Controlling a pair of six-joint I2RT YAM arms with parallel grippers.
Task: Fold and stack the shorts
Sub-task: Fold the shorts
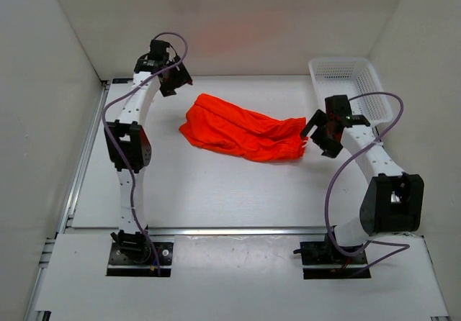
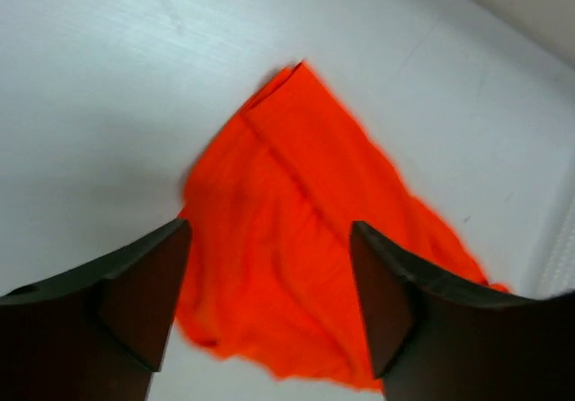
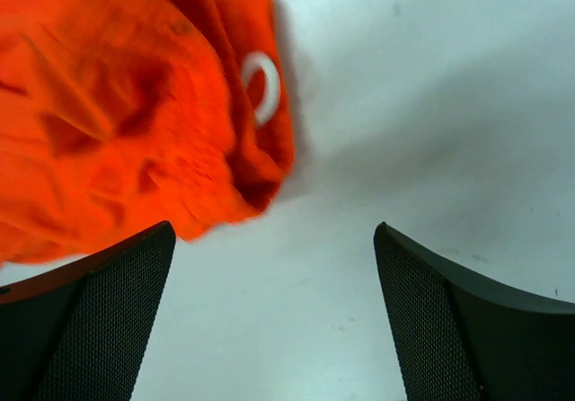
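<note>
Bright orange-red thin fabric shorts (image 1: 241,128) lie crumpled in a loose, elongated heap on a white table (image 1: 216,191), near the middle and slightly toward the far side. The heap runs from upper left to lower right in the top view. In the right wrist view, a loop of white drawstring (image 3: 275,91) shows at the shorts' right end.

The right gripper (image 1: 317,130) sits just beside that right end, its jaws spread wide and empty, with bare table between them. The left gripper (image 1: 173,76) is near the shorts' far left end, apart from the fabric, jaws also spread and holding nothing.

A white plastic mesh basket (image 1: 338,63) stands at the far right corner.
</note>
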